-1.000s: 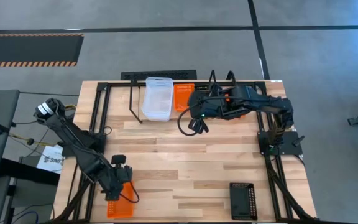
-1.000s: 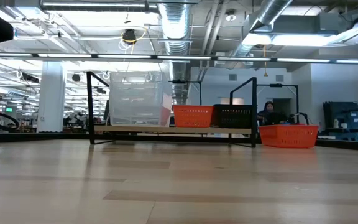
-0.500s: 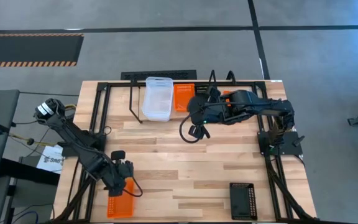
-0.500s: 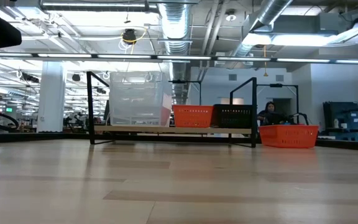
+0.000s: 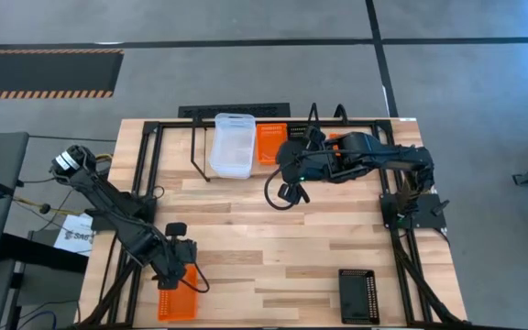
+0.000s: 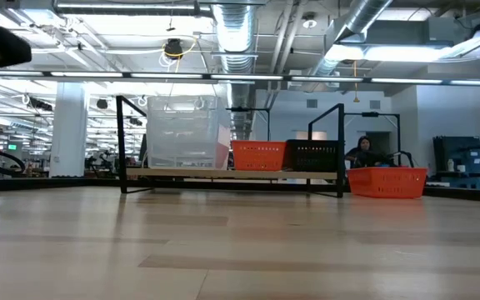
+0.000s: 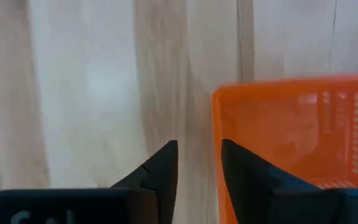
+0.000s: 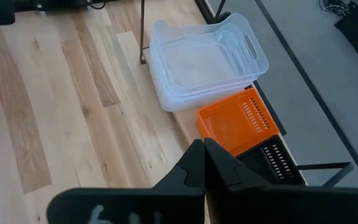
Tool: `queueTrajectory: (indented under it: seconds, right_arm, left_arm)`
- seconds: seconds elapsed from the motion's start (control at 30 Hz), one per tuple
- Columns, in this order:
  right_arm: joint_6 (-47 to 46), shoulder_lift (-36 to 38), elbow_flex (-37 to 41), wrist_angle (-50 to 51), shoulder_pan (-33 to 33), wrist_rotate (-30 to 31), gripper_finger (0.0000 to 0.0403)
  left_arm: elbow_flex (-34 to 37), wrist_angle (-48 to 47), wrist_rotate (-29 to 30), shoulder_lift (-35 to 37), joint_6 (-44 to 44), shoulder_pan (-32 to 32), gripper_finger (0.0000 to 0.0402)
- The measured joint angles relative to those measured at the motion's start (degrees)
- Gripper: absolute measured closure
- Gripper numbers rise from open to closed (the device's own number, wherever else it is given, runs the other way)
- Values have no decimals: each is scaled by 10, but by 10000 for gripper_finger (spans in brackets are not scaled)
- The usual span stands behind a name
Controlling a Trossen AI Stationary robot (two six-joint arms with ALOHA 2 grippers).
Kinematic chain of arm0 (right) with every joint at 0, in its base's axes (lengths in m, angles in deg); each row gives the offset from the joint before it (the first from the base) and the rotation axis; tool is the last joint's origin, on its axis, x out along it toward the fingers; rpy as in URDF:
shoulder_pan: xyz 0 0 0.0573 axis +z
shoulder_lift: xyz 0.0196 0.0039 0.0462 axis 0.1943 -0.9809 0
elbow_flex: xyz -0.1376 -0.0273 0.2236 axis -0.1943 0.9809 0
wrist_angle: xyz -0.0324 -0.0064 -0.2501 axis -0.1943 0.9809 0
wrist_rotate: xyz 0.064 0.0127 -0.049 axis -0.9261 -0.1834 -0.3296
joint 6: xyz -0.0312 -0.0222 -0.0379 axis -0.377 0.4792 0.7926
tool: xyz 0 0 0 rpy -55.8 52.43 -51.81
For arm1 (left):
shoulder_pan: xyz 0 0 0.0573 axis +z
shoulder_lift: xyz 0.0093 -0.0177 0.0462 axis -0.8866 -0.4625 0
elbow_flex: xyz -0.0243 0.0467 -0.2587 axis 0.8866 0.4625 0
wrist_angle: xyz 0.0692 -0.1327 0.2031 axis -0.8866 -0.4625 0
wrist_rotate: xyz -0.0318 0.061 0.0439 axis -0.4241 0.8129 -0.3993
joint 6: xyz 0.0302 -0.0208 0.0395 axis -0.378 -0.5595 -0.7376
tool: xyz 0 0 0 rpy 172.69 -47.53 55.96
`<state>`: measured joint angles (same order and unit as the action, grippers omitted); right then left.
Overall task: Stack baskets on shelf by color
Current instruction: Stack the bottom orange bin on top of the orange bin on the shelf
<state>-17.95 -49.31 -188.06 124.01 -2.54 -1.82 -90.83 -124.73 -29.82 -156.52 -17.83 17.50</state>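
The left gripper (image 7: 199, 163) has its dark fingers parted astride the near wall of an orange-red perforated plastic basket (image 7: 297, 134), one finger inside, one outside, not clamped. That basket (image 5: 178, 297) sits far from the shelf, at the opposite table edge. The shelf (image 5: 246, 163), a light wooden board in a black wire frame, carries a stack of clear plastic baskets (image 5: 232, 144), then an orange-red basket (image 5: 269, 141) beside it. The right gripper (image 8: 204, 163), pinched closed and empty, hovers just before the shelf. A black perforated basket (image 5: 358, 294) lies well away from the shelf.
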Motion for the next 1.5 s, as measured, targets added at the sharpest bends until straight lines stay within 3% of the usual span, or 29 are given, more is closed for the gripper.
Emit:
queueTrajectory:
  seconds: [0.2,0.47,0.7,1.2,1.37,1.5]
  right_arm:
    - [0,0,0,0,0,0,390]
    - [0,0,0,0,0,0,390]
    - [0,0,0,0,0,0,390]
    - [1,0,0,0,0,0,390]
    - [0,0,0,0,0,0,390]
    - [0,0,0,0,0,0,391]
  left_arm:
    - [42,30,-61,0,0,-2,284]
    - [45,33,-49,0,-52,-2,284]
    - [45,36,-87,0,-105,-2,284]
    - [94,106,-110,0,-61,4,284]
    - [98,105,-108,0,-46,17,313]
    - [98,99,-120,0,-46,32,373]
